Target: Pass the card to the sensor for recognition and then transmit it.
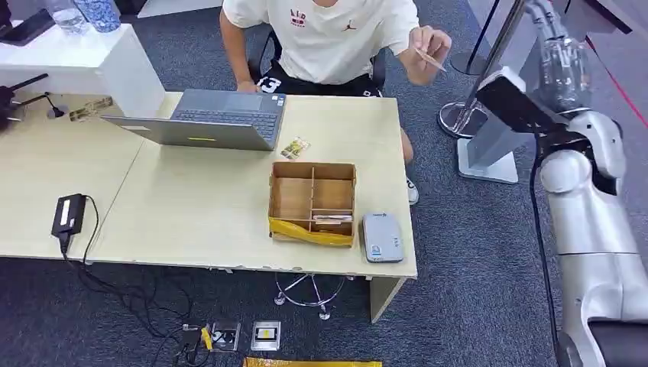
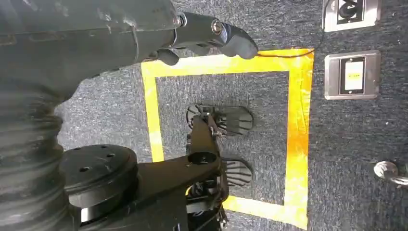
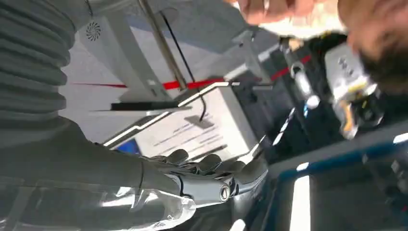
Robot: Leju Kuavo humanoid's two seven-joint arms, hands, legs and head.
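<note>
Card (image 1: 432,60) in person's raised hand (image 1: 424,50)

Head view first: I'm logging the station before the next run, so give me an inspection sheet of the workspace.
Surface: light wooden table.
Job's things: card held in the person's hand; grey card reader at the table's near right corner.
Clutter: divided cardboard box with yellow tape; open laptop; small packet.
Hands: right hand raised, fingers extended, holding nothing; left hand hangs over the floor, fingers extended, holding nothing.
Cables: black power adapter with cord trailing to the floor.
Surroundings: yellow tape square on dark carpet; floor sockets.
</note>
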